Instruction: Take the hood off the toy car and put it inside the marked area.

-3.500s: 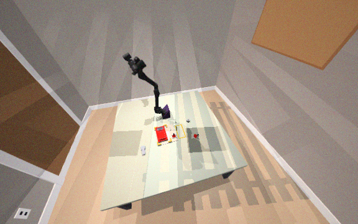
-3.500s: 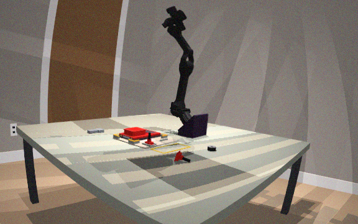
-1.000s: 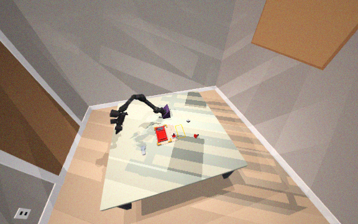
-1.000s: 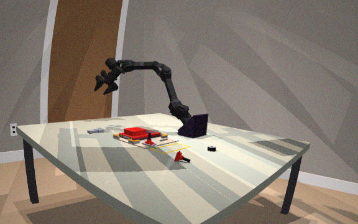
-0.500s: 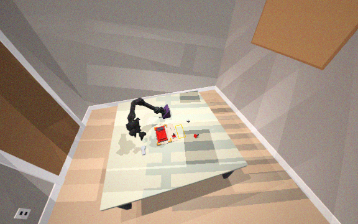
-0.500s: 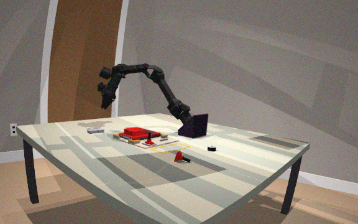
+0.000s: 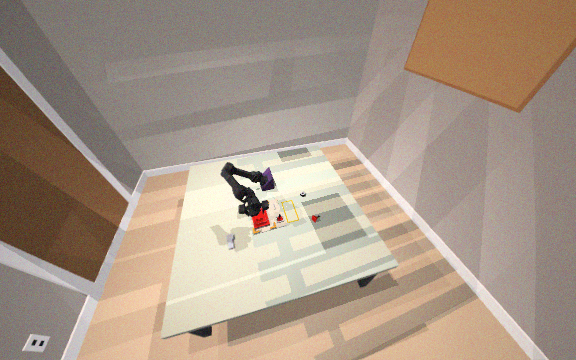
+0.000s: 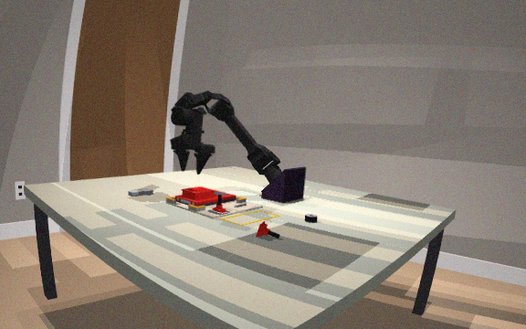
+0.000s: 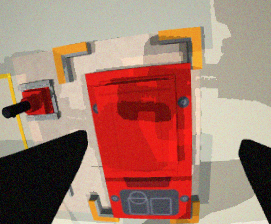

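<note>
We are finding the hood (image 9: 142, 132), a red panel, sitting in place on the toy car (image 8: 205, 196), which is resting on a pale base plate (image 8: 226, 209) with orange corner brackets near the table's (image 8: 163, 256) middle. In the wrist view the hood is filling the centre, with a grey block at its 6 o'clock end. At its 9 o'clock we are noting a small red piece with a black peg (image 9: 33, 103), and beyond that the yellow outline of the marked area (image 8: 250, 217).

The gripper (image 8: 192, 161) is hanging above the car, pointing down, fingers spread nearly to their full width and gripping nothing, touching nothing.

In the exterior view, a second red piece (image 8: 265, 230) is lying at the marked area's 5 o'clock, a black disc (image 8: 310, 217) at its 3 o'clock, and a grey block (image 8: 140, 192) at the car's 9 o'clock.
</note>
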